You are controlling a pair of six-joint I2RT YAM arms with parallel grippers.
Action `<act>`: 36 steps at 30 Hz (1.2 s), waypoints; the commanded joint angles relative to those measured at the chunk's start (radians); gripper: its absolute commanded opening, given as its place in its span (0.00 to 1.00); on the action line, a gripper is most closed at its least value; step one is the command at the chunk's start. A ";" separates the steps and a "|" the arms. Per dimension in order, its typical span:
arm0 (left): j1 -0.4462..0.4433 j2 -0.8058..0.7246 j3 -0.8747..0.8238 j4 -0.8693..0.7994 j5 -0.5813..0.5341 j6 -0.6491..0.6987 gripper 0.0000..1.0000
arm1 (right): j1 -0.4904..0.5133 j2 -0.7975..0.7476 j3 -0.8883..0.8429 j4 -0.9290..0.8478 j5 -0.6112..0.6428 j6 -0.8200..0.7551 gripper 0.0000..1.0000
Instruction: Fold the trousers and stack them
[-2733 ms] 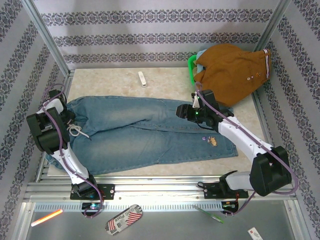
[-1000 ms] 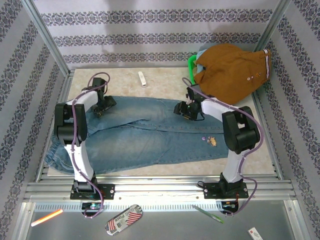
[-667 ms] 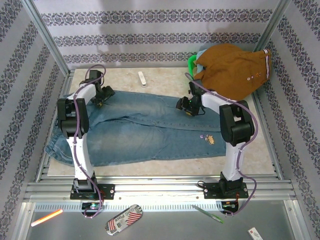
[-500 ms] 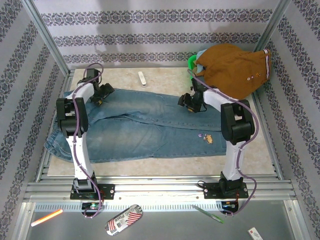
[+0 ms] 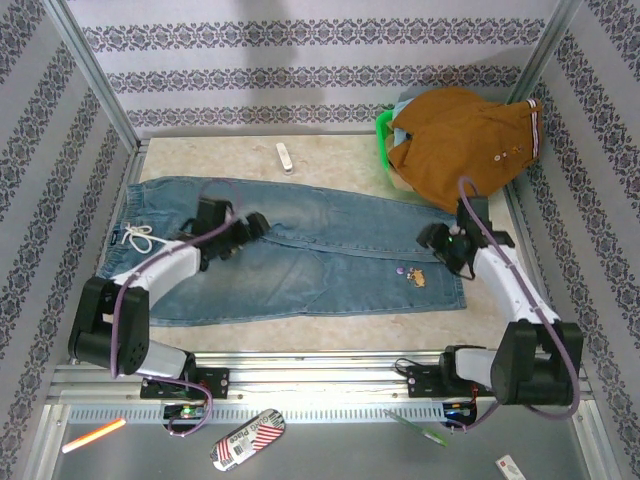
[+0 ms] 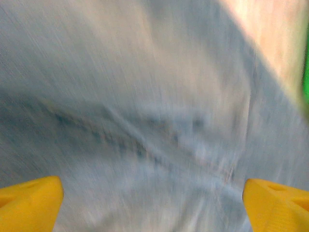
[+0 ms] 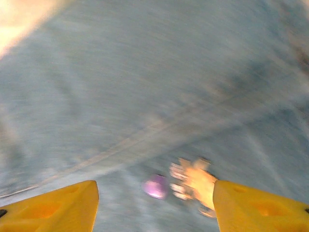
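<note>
The trousers (image 5: 300,255), faded light-blue jeans, lie spread flat across the table. Their waistband and white drawstring (image 5: 140,238) are at the left and the leg ends at the right. My left gripper (image 5: 250,224) hovers open over the upper legs; blurred denim (image 6: 145,121) spans the space between its yellow fingertips (image 6: 29,203). My right gripper (image 5: 432,240) is open above the leg ends. Between its fingertips (image 7: 260,208) I see a small orange patch (image 7: 193,181) and a purple dot (image 7: 155,186) on the cloth. Neither gripper holds anything.
A brown garment (image 5: 465,140) is heaped over a green basket (image 5: 383,135) at the back right. A small white object (image 5: 285,157) lies on the table beyond the jeans. Patterned walls and metal posts enclose the table (image 5: 330,160).
Both grippers have left the jeans' far edge and swung toward me, the left to the middle, the right to the leg ends. The jeans now lie flatter, drawstring showing.
</note>
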 commanded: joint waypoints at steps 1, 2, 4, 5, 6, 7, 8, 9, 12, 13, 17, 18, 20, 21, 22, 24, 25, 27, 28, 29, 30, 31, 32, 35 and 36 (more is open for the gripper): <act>-0.157 -0.028 -0.108 0.052 -0.025 -0.063 0.96 | 0.009 -0.092 -0.094 -0.114 -0.033 0.073 0.64; -0.200 -0.043 -0.134 0.061 -0.030 -0.071 0.96 | 0.014 -0.126 -0.116 -0.133 -0.028 0.090 0.65; -0.254 -0.083 -0.171 0.043 -0.069 -0.088 0.96 | 0.019 -0.169 -0.159 -0.167 -0.023 0.129 0.65; -0.276 -0.114 -0.190 0.032 -0.096 -0.089 0.95 | 0.022 -0.189 -0.185 -0.176 -0.025 0.152 0.64; -0.292 -0.150 -0.201 -0.002 -0.135 -0.090 0.95 | 0.023 -0.210 -0.205 -0.192 -0.021 0.172 0.67; -0.302 -0.186 -0.211 -0.027 -0.167 -0.086 0.94 | 0.026 -0.227 -0.219 -0.205 -0.014 0.186 0.67; -0.309 -0.229 -0.225 -0.055 -0.195 -0.084 0.94 | 0.034 -0.249 -0.234 -0.221 -0.007 0.207 0.67; -0.310 -0.270 -0.235 -0.085 -0.210 -0.077 0.94 | 0.041 -0.271 -0.249 -0.230 -0.010 0.224 0.67; -0.313 -0.371 -0.252 -0.197 -0.254 -0.065 0.93 | 0.086 -0.320 -0.279 -0.247 0.000 0.285 0.74; -0.313 -0.401 -0.261 -0.218 -0.258 -0.065 0.93 | 0.114 -0.331 -0.290 -0.236 0.013 0.313 0.74; -0.315 -0.483 -0.293 -0.259 -0.292 -0.065 0.93 | 0.171 -0.296 -0.326 -0.158 0.082 0.395 0.74; -0.315 -0.492 -0.289 -0.267 -0.297 -0.058 0.93 | 0.167 -0.271 -0.325 -0.139 0.100 0.400 0.73; -0.315 -0.503 -0.273 -0.274 -0.304 -0.044 0.94 | 0.149 -0.226 -0.324 -0.097 0.129 0.401 0.63; -0.313 -0.503 -0.263 -0.277 -0.309 -0.038 0.94 | 0.144 -0.207 -0.322 -0.080 0.153 0.400 0.56; -0.313 -0.504 -0.253 -0.280 -0.314 -0.032 0.94 | 0.136 -0.193 -0.315 -0.084 0.177 0.397 0.49; -0.313 -0.502 -0.231 -0.289 -0.317 -0.016 0.95 | 0.109 -0.180 -0.306 -0.063 0.198 0.358 0.33; -0.313 -0.504 -0.220 -0.296 -0.322 -0.011 0.95 | 0.092 -0.175 -0.295 -0.067 0.206 0.342 0.28; -0.313 -0.510 -0.206 -0.304 -0.331 -0.003 0.95 | 0.067 -0.175 -0.275 -0.067 0.205 0.310 0.13; -0.312 -0.514 -0.202 -0.305 -0.335 0.002 0.95 | 0.058 -0.181 -0.264 -0.068 0.196 0.293 0.07; -0.312 -0.516 -0.196 -0.307 -0.337 0.007 0.95 | 0.055 -0.188 -0.254 -0.069 0.191 0.276 0.02; -0.311 -0.519 -0.189 -0.313 -0.343 0.013 0.95 | 0.053 -0.200 -0.237 -0.085 0.190 0.260 0.00; -0.312 -0.521 -0.183 -0.319 -0.348 0.022 0.96 | 0.054 -0.220 -0.222 -0.105 0.182 0.250 0.00; -0.310 -0.522 -0.178 -0.325 -0.353 0.026 0.96 | 0.056 -0.241 -0.211 -0.115 0.167 0.242 0.00; -0.307 -0.526 -0.163 -0.335 -0.359 0.040 0.96 | 0.073 -0.353 -0.159 -0.191 0.167 0.243 0.00; -0.305 -0.527 -0.153 -0.340 -0.361 0.049 0.96 | 0.081 -0.392 -0.134 -0.221 0.170 0.245 0.00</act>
